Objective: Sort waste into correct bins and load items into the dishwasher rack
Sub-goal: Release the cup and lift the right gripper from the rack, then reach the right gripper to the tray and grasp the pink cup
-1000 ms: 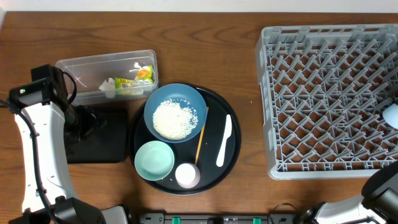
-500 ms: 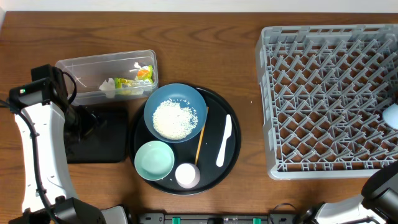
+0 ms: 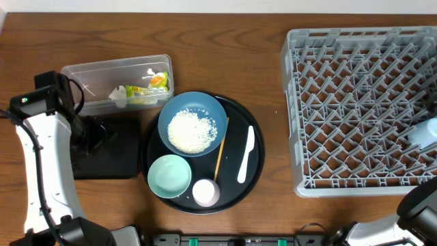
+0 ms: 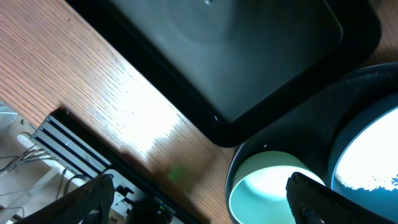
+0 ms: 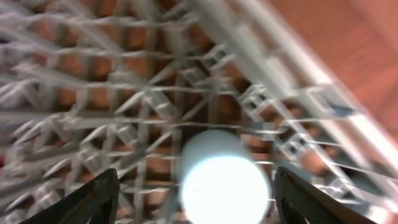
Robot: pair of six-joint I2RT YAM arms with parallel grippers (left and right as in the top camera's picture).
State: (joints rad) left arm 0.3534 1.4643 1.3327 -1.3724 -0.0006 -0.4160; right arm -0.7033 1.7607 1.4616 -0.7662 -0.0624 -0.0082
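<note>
The grey dishwasher rack (image 3: pixel 355 102) fills the right side. A light-blue cup (image 3: pixel 425 131) lies in it at the right edge. In the right wrist view my right gripper (image 5: pixel 198 198) is open, with the cup (image 5: pixel 221 177) between the fingers and not gripped. My left gripper (image 3: pixel 92 133) hovers open and empty over the shallow black tray (image 3: pixel 116 164). The left wrist view (image 4: pixel 199 202) shows the mint bowl (image 4: pixel 267 190) below it. The blue bowl (image 3: pixel 192 124) holds rice (image 3: pixel 191 131). The clear tub (image 3: pixel 89 75) holds the snack wrapper (image 3: pixel 147 87).
A round black tray (image 3: pixel 235 109) carries both bowls, a pale-pink cup (image 3: pixel 205 192), a wooden stick (image 3: pixel 220 156) and a white utensil (image 3: pixel 246 154). The right arm's base (image 3: pixel 420 205) sits at the lower right. A black rail (image 4: pixel 74 140) runs along the table's front edge.
The light-blue cup has shifted slightly down and left in the rack and now lies tilted. The left arm has not moved.
</note>
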